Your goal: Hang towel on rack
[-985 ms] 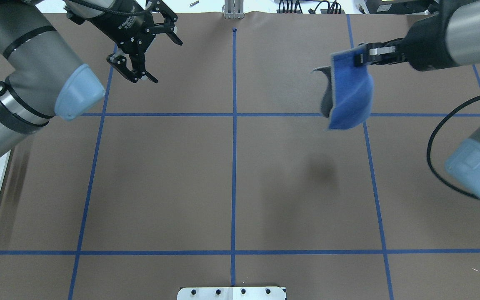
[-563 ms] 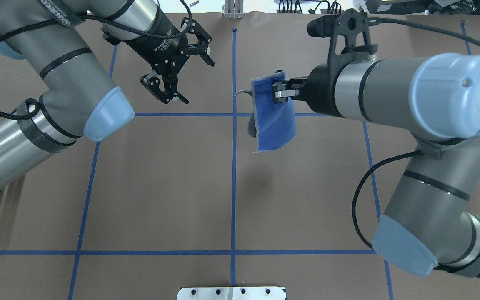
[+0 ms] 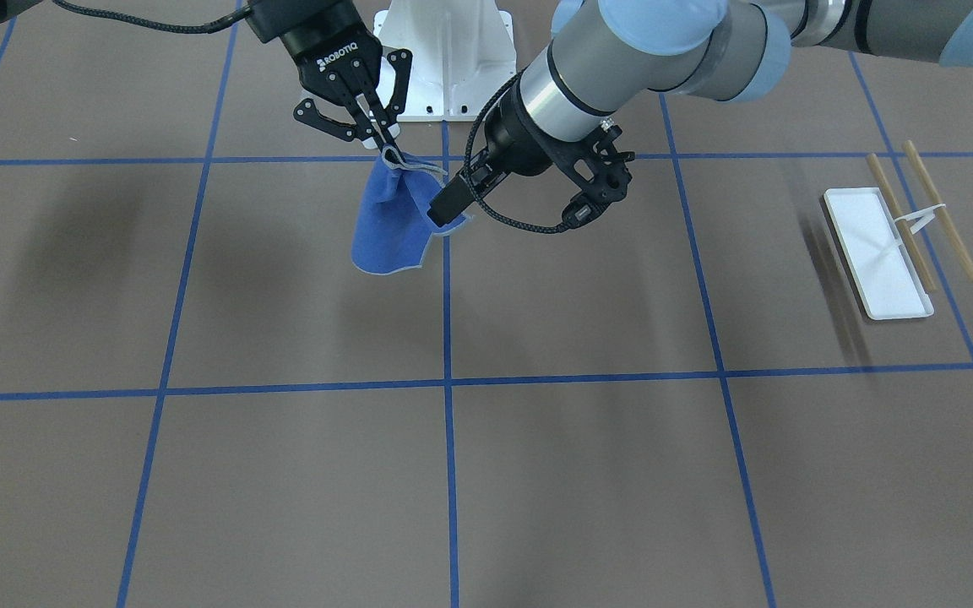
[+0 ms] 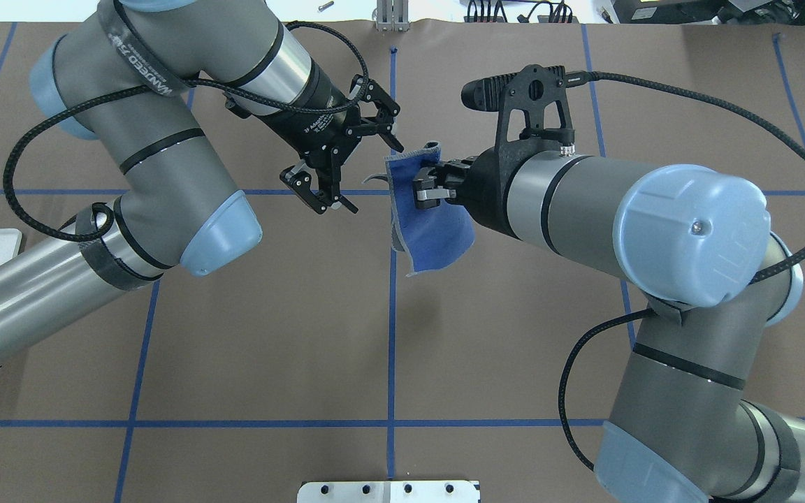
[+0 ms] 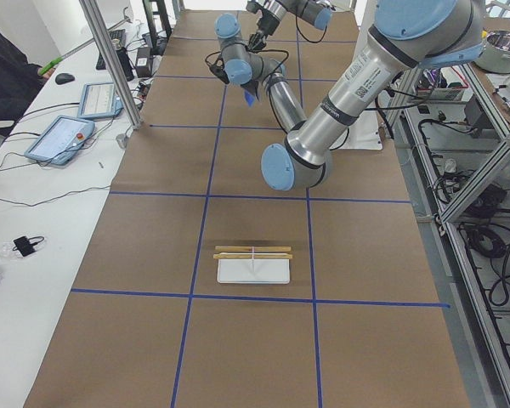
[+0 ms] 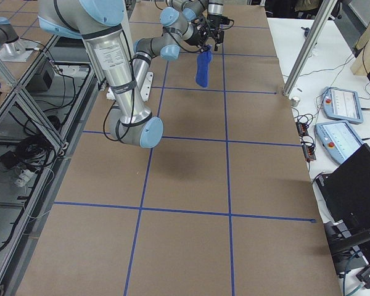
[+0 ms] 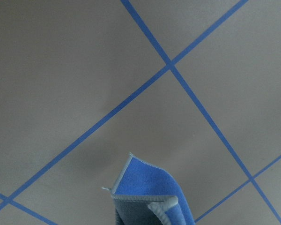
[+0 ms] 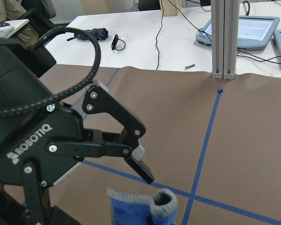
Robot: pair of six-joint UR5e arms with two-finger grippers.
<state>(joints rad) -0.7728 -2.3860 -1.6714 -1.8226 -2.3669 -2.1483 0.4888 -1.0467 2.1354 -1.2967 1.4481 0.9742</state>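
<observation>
Seemingly a hand-over: the right claw (image 4: 420,194) grips the towel (image 4: 437,234); the left claw (image 4: 373,176), open just beside the towel, should close on its edge.

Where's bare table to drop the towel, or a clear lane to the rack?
Bare: the operators'-side row of tape squares, and the square between the centre tape line and the rack. Crowded: by the pedestal, where the open left gripper and right gripper meet at the hanging towel.
</observation>
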